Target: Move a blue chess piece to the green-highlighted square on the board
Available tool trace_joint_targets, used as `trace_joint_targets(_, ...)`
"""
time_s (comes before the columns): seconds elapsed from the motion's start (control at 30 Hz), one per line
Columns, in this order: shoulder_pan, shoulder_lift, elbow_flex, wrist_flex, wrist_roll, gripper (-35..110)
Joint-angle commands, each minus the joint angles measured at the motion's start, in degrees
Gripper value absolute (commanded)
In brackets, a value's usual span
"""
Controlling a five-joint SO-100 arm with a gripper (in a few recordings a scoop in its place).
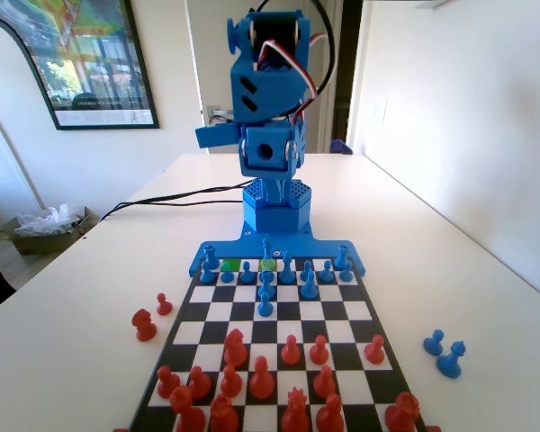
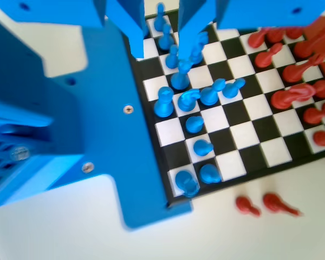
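The gripper (image 2: 162, 46) hangs with its jaws parted and empty above the back rows at 12 o'clock of the wrist view, so the blue chess piece (image 1: 266, 247) likely remains unlifted just beside the vacant green-highlighted square (image 1: 231, 265), leaving pickup and placement outstanding.

Red pieces (image 1: 262, 378), framed poster (image 1: 81, 58)

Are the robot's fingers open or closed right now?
Open. In the wrist view the gripper hangs over the blue back rows with a clear gap between its two fingers, and nothing is held.
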Motion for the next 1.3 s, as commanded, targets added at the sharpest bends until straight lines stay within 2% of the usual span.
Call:
trace_joint_targets(0.0, 0.2, -0.4, 1.3, -3.2, -18.2, 11)
trace_joint_targets(1.27, 3.3, -6.2, 7.8, -15.2, -19.4, 10)
